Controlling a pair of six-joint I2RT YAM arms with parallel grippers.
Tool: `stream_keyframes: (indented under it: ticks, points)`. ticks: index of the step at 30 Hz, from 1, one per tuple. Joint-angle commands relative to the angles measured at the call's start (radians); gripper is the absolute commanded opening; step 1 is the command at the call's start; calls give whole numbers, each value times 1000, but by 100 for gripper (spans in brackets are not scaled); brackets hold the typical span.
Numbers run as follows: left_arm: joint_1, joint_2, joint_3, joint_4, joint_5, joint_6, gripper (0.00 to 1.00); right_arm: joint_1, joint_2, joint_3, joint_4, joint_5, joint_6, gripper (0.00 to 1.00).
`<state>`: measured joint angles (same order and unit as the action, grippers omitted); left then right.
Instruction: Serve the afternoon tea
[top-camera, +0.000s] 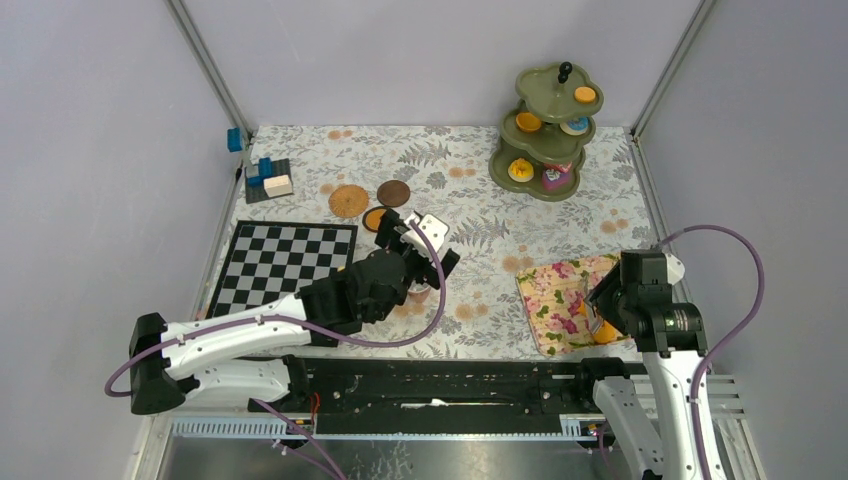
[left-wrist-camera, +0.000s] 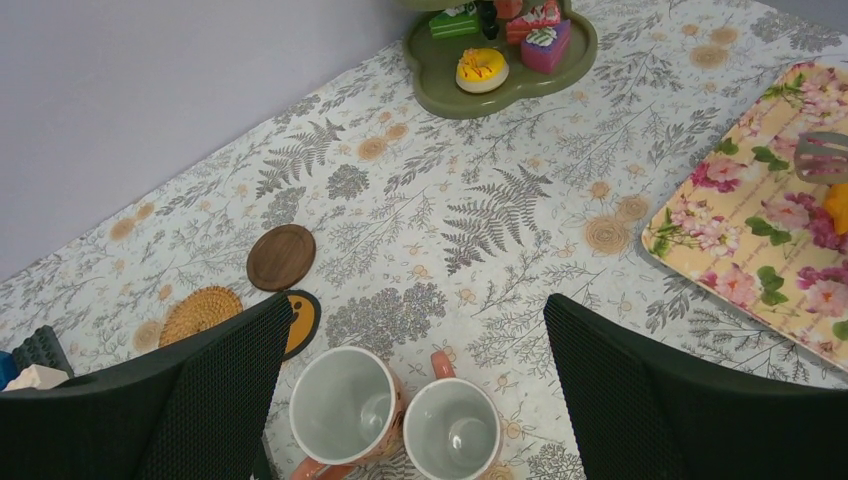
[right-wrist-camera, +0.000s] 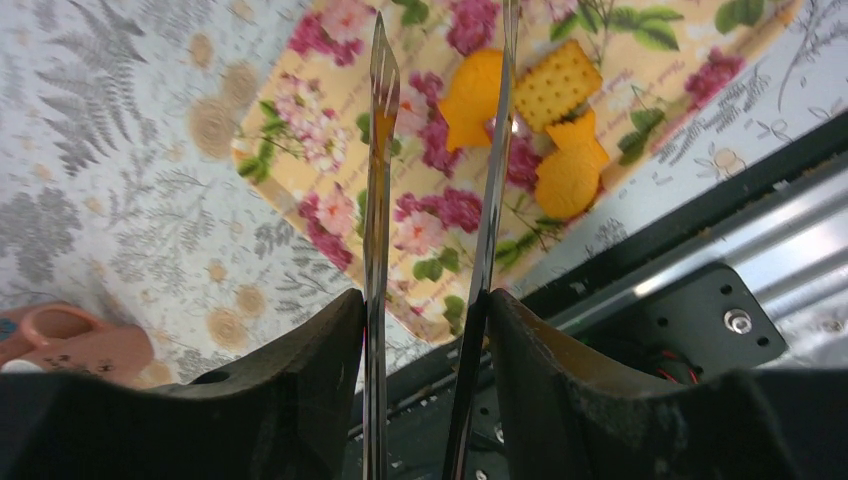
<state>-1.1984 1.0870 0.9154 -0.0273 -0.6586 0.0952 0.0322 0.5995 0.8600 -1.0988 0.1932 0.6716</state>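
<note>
Two pinkish mugs stand side by side, touching, on the leaf-print tablecloth. My left gripper hangs open right above them, with a finger on each side and holding nothing; in the top view it hides them. My right gripper is shut on metal tongs, whose tips hover over the cookies on the floral cloth. Three round coasters lie beyond the mugs. The olive three-tier stand at the back holds donuts and cakes. No yellow mug shows.
A black-and-white chessboard lies behind my left arm, with small blue and white blocks behind it. The black mounting rail runs along the near edge. Grey walls close in the back and sides.
</note>
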Motion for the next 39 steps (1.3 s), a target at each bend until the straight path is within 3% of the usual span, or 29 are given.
stream_keyframes:
  ticks: [1,8,14,25,39]
  points:
    - [3,-34,-18,83,-15,14,99,-2,42,50,-107,8,-6,55]
    - [12,-21,-23,86,5,0,99,-2,46,41,-159,-52,-29,55]
    - [18,-16,-21,82,20,-9,99,-2,46,-39,-22,-121,-21,54]
    - [20,-12,-21,79,15,-7,99,-2,61,-64,-26,-122,-30,45]
    - [20,-22,-16,72,31,-20,99,-2,22,-35,-109,-115,-45,51]
